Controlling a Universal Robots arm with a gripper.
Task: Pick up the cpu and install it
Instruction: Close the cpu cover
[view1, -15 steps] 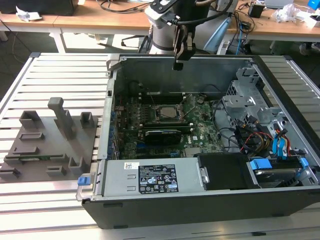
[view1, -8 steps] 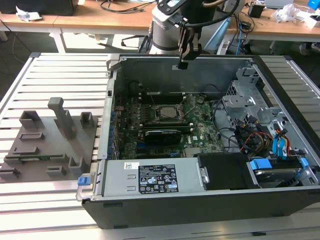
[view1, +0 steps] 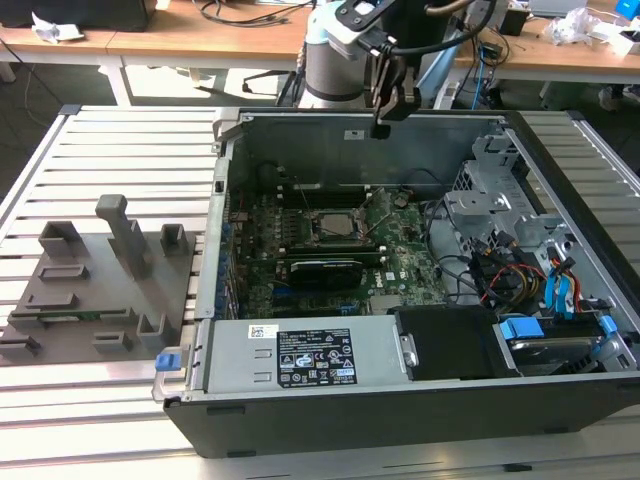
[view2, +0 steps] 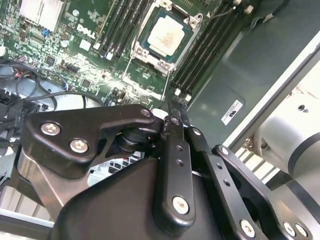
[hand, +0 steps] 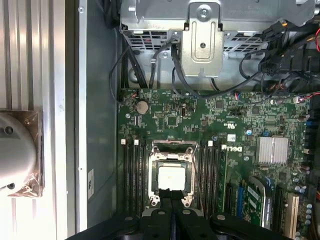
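While cpu (hand: 172, 176) lies flat inside socket (hand: 172, 148) on motherboard (hand: 225, 115), claw (view1: 381, 128) hangs over open computer case (view1: 300, 140), fingers pressed together, pinching nothing. Chip looks seated, so no grip needed.

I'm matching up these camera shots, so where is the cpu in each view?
Exterior view: cpu on the motherboard, middle of the open case.
First wrist view: cpu in the socket between the memory slots.
Second wrist view: cpu in the same socket.
Shared landmark: the memory slots flanking it.
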